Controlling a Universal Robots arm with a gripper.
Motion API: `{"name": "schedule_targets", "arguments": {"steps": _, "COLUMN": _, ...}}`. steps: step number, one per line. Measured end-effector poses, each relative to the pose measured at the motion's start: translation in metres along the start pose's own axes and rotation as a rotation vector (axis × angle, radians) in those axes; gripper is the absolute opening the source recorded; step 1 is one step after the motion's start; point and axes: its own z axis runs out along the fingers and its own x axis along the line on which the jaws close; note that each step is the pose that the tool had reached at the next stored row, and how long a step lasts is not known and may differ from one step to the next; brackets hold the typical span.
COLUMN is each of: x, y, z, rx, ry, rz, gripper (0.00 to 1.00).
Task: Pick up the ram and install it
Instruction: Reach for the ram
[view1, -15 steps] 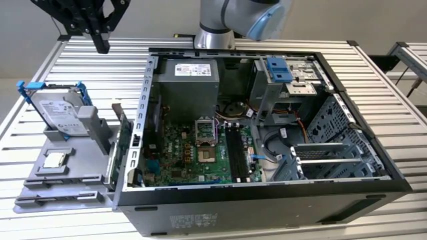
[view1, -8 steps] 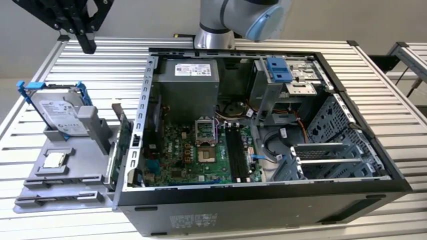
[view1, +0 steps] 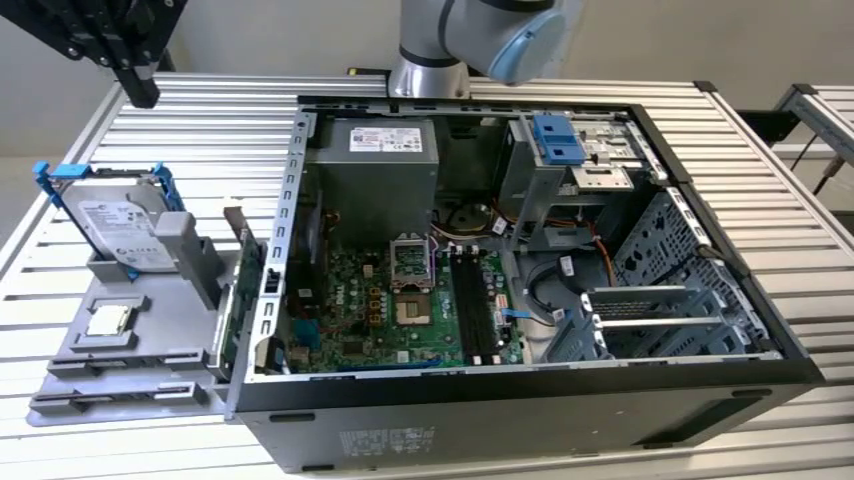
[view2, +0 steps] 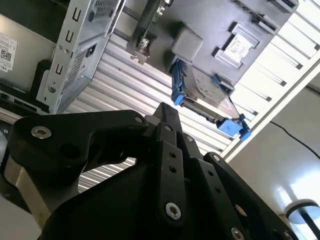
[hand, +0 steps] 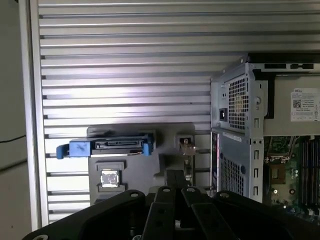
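Ram (view1: 244, 252) stands on edge in the grey holder (view1: 160, 310), just beside the case (view1: 534, 420) wall. Claw (view1: 140, 92) hovers closed and empty, high over the worktop (view1: 200, 130). My judgement of the risk: coming down closed, it jabs the stick, or clips the case wall that crowds it

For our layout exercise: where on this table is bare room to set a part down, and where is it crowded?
Free: the slatted table beyond the grey fixture, beside the computer case; also the strip on the exterior view's right. Crowded: the fixture, the case's inside.
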Motion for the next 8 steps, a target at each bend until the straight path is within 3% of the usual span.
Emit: {"name": "schedule_targets", "arguments": {"steps": 8, "x": 0.0263, "y": -0.001, "z": -0.0005, "rx": -0.0002, "ry": 0.0002, "rz": -0.005, "gripper": 0.0}}
